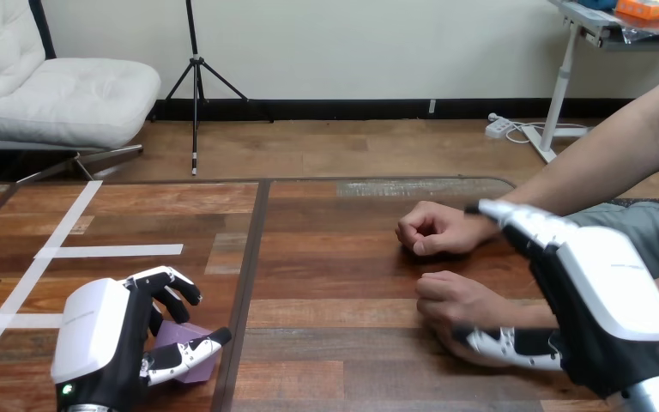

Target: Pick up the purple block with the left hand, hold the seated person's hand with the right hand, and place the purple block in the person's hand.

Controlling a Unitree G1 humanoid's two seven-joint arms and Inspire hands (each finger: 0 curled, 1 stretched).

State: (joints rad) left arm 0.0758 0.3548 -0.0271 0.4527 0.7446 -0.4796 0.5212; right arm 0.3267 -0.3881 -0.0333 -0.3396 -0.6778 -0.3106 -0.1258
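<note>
Left hand [103,343] clenched round purple block [176,333] near table's [326,283] front edge. Right hand [601,296] was moving beside person's nearer hand [455,300]; could not tell grasp. Step needed straight lift, firm pinch.

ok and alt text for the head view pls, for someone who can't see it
The robot's left hand curls its fingers and thumb round a purple block on the wooden table. Its right hand is open, fingers and thumb spread either side of the person's nearer hand; the person's farther hand rests fisted beyond it.
</note>
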